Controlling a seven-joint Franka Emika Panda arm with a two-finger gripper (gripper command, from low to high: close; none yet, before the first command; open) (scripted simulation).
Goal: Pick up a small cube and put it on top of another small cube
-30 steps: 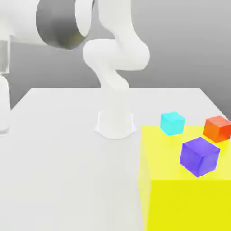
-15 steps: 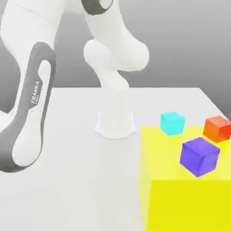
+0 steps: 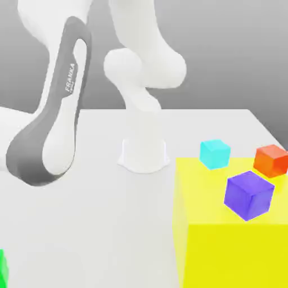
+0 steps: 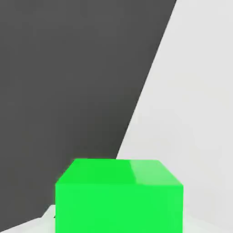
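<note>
Green cube: a small glossy green cube [image 4: 119,195] fills the lower middle of my hand view; in the exterior view I catch a sliver of it [image 3: 3,269] at the lower left edge of the frame, held up above the white tabletop [image 3: 101,225].
Hand: drawn almost fully together; with the green cube sitting this close under the camera I judge it clamped on that cube, though I can't see the fingers themselves.
Arm: the white and grey arm link [image 3: 53,118] slants down through the upper left of the exterior frame toward that corner.
Other cubes: a cyan cube [image 3: 215,153], a red-orange cube [image 3: 271,160] and a violet cube [image 3: 248,194] sit at the right of the exterior frame, on or just beside a big yellow block [image 3: 225,247], well apart from the green one.
Risk: if the grip is off-centre, the cube may twist or slip during the lift and the long carry.
Risk: the three targets sit close together, so a sloppy descent may knock a neighbour.
</note>
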